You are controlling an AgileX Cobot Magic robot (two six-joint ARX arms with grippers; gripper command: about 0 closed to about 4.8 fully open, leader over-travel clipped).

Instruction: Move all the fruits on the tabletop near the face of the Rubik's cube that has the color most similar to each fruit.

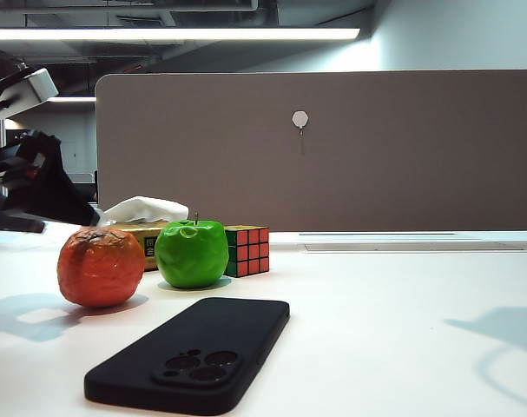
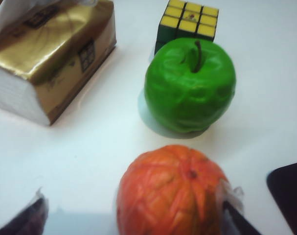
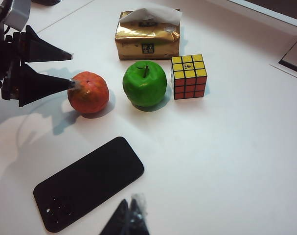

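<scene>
Nearest the outside camera lies a black phone (image 1: 189, 354) on the white table (image 1: 402, 321). Behind it sit the orange (image 1: 101, 267), the green apple (image 1: 192, 253) and the Rubik's cube (image 1: 248, 250), cube just beside the apple, with a gold tissue pack (image 3: 147, 41) behind them. My left gripper (image 3: 71, 70) stands spread wide beside the orange, one fingertip at its skin, grasping nothing. My right gripper (image 3: 129, 215) hangs above the phone; I cannot tell its state.

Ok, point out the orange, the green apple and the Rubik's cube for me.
orange (image 3: 88, 92), right wrist view, top skin.
green apple (image 3: 144, 84), right wrist view, upper side.
Rubik's cube (image 3: 189, 83), right wrist view, red face.
</scene>
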